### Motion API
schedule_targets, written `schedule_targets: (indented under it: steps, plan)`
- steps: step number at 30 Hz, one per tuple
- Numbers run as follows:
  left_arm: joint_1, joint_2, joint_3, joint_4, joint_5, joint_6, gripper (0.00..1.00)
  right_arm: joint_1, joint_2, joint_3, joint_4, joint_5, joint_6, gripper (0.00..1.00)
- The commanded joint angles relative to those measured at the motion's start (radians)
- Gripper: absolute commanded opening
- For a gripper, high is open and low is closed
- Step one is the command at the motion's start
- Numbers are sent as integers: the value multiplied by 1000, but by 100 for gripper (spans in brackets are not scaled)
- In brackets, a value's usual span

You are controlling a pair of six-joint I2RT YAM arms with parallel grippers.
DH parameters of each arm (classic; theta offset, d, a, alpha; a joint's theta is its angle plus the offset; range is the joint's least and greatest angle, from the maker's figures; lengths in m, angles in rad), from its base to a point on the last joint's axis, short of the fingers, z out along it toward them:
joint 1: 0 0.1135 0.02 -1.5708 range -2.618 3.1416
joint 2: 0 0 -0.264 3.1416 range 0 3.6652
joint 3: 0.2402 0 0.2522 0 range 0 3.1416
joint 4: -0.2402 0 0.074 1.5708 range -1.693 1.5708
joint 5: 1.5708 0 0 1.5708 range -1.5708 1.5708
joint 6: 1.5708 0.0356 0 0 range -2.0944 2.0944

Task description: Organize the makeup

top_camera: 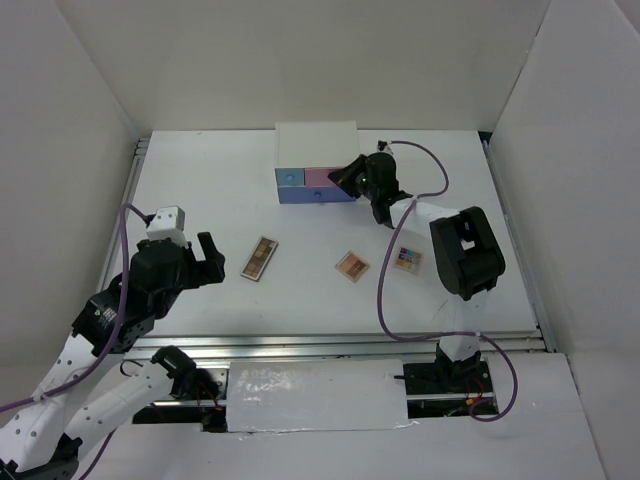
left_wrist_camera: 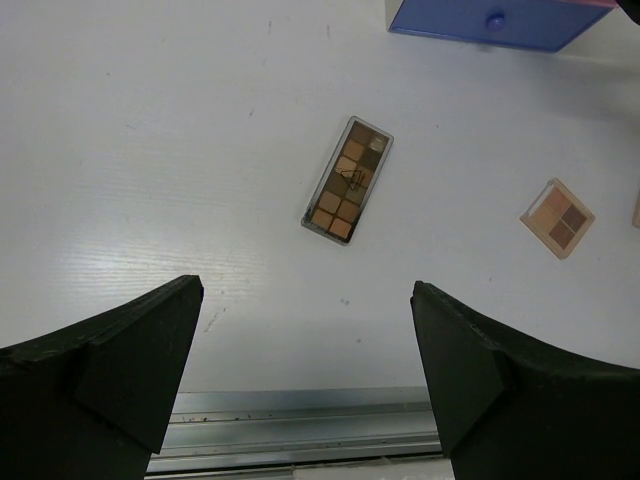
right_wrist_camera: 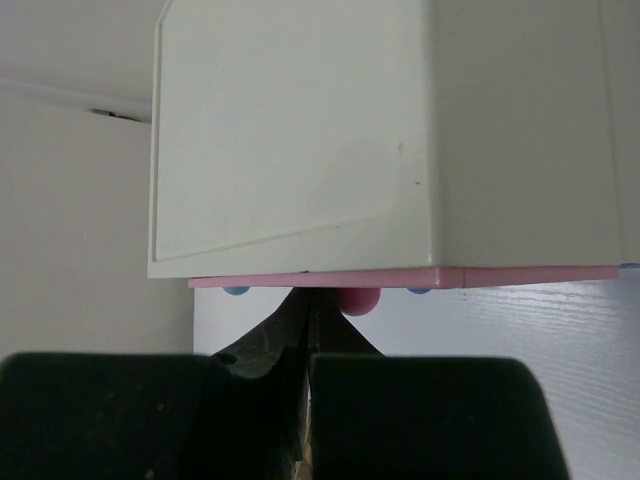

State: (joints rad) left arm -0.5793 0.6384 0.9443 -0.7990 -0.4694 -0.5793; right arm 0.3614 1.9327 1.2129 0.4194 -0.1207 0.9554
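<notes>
A long brown eyeshadow palette (top_camera: pixel 260 258) lies on the table left of centre and also shows in the left wrist view (left_wrist_camera: pixel 348 180). A square pinkish palette (top_camera: pixel 352 266) (left_wrist_camera: pixel 557 217) lies at centre, and a multicolour palette (top_camera: pixel 407 259) to its right. My left gripper (top_camera: pixel 205 258) (left_wrist_camera: pixel 305 300) is open and empty, above the near table edge, short of the long palette. My right gripper (top_camera: pixel 352 178) (right_wrist_camera: pixel 312 300) is shut, its tips against the pink drawer front (right_wrist_camera: pixel 400 277), just left of the pink knob (right_wrist_camera: pixel 358 300). No bottles or lipstick show.
The white drawer box (top_camera: pixel 315 148) (right_wrist_camera: pixel 300 140) stands at the back centre, with a blue drawer (top_camera: pixel 290 178), a pink drawer (top_camera: pixel 325 178) and a lower bluish drawer (top_camera: pixel 318 196) (left_wrist_camera: pixel 490 20) that is shut. A metal rail (left_wrist_camera: pixel 300 425) runs along the near edge. White walls enclose the table.
</notes>
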Motion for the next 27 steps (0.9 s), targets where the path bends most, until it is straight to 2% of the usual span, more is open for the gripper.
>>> schedule_targets:
  steps: [1, 5, 12, 19, 20, 21, 23, 24, 27]
  plan:
    - [1, 4, 5, 38, 6, 13, 99, -10, 17, 48, 35, 26, 2, 0]
    - [1, 3, 5, 40, 8, 15, 99, -10, 3, 30, 55, 29, 8, 0]
    - [2, 4, 4, 40, 12, 16, 99, -16, 32, 93, 2, 4, -15, 0]
    - [7, 3, 4, 46, 21, 22, 99, -10, -50, -79, 171, -37, 45, 0]
    - [7, 3, 2, 46, 25, 24, 99, -10, -84, -108, 198, -39, 55, 3]
    - [7, 1, 2, 46, 25, 24, 99, -9, -98, -169, 255, -40, 78, 17]
    - [9, -2, 2, 49, 28, 26, 99, -4, -133, -217, 298, -45, 97, 27]
    - [9, -2, 1, 50, 31, 27, 99, -3, -139, -258, 332, -43, 118, 39]
    - [12, -3, -1, 53, 37, 29, 99, 14, -137, -308, 398, -46, 155, 50]
